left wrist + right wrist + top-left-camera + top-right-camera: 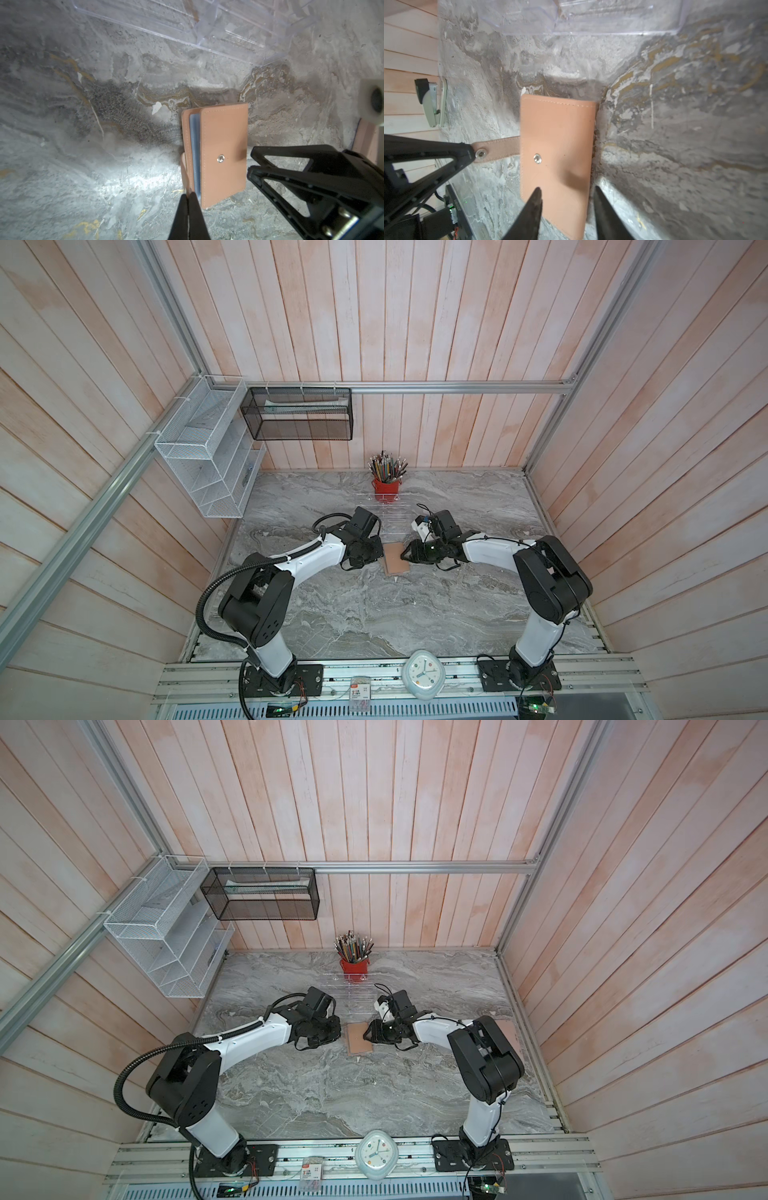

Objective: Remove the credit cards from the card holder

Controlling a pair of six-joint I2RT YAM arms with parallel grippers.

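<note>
to start from the card holder (395,562): lying flat on the grey marble table (374,614), in the middle between both arms, cover side up. unsnapped, with the strap tab (500,149) drawn out sideways, away from the stud (537,159) on the cover. cover lifted only a little at the strap side, showing the pale blue sleeves (195,145) inside; no credit cards to be seen, so probably all inside the sleeves, none taken out yet. left gripper (188,197) pressed together on the end of the strap tab, most likely to hold the holder in place and to keep the strap clear of the opening. right gripper (566,190) spread, one fingertip over the cover and the other just off the edge opposite to the strap, gripping nothing; seemingly ready to take hold of that side for the opening. further out, a clear acrylic rack (207,31) near the holder and a red pencil cup (386,489) beyond it, not needed for this step
</note>
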